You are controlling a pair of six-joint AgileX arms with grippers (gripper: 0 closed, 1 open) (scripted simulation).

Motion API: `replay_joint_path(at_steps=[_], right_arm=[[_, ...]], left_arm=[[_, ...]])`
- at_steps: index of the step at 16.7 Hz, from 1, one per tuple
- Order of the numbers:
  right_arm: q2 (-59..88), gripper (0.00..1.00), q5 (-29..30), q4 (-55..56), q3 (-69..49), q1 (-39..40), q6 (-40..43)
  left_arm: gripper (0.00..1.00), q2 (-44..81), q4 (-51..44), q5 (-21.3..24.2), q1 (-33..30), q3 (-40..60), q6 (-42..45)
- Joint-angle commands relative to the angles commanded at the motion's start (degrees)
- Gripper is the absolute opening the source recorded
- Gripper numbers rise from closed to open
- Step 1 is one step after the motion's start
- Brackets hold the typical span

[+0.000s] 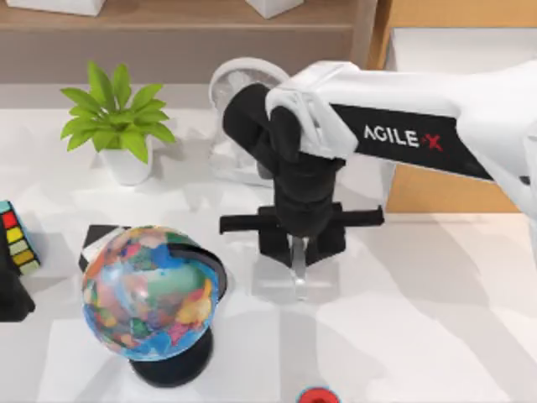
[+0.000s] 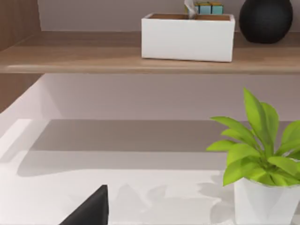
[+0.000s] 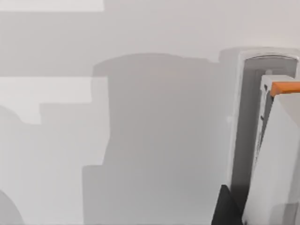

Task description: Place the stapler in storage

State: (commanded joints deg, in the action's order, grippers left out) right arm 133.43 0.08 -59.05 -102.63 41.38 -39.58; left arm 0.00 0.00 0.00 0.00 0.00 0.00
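The only legible writing is "AGILE X", white letters with a red X, on the black band of the right arm (image 1: 403, 134), which reaches in from the right to the table's (image 1: 436, 319) centre.

The right gripper (image 1: 299, 252) points down at the table. Its two dark fingers (image 1: 273, 245) are closed on the stapler, one on each side, holding it. The stapler is a pale narrow bar held in the right gripper, right of the globe (image 1: 151, 290) and well apart from storage (image 1: 419, 189). The right wrist view shows the stapler (image 3: 274, 164) as a grey-white bar with an orange tip.

Storage stands at the table's upper right, an orange box with a white inside wall; its contents cannot be seen.

In the left wrist view, one white box (image 2: 188, 37) on the shelf (image 2: 93, 58) stands in front of a small coloured cube beside a black ball (image 2: 265, 19).

On the table are one globe, one potted plant (image 1: 117, 126), one white fan (image 1: 239, 92) and one colour cube (image 1: 17, 239).

The left arm (image 1: 10, 294) is parked at the left edge.
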Motion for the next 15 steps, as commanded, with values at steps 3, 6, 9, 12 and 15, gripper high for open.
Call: replay_joint_path(at_steps=[3, 6, 9, 12, 15], right_arm=[[0.0, 0.00, 0.0, 0.0, 0.0, 0.0, 0.0], [0.0, 0.00, 0.0, 0.0, 0.0, -0.1, -0.1], [-0.4, 0.00, 0.0, -1.7, -1.3, -0.1, -0.1], [-1.3, 0.00, 0.0, -4.8, -3.1, -0.1, -0.1], [-1.8, 0.00, 0.0, -5.7, -3.9, -0.2, 0.0]], left_arm=[[1.00, 0.0, 0.0, 0.0, 0.0, 0.0, 0.0], [1.00, 0.0, 0.0, 0.0, 0.0, 0.0, 0.0], [1.00, 0.0, 0.0, 0.0, 0.0, 0.0, 0.0], [1.00, 0.0, 0.0, 0.0, 0.0, 0.0, 0.0], [1.00, 0.0, 0.0, 0.0, 0.0, 0.0, 0.0]])
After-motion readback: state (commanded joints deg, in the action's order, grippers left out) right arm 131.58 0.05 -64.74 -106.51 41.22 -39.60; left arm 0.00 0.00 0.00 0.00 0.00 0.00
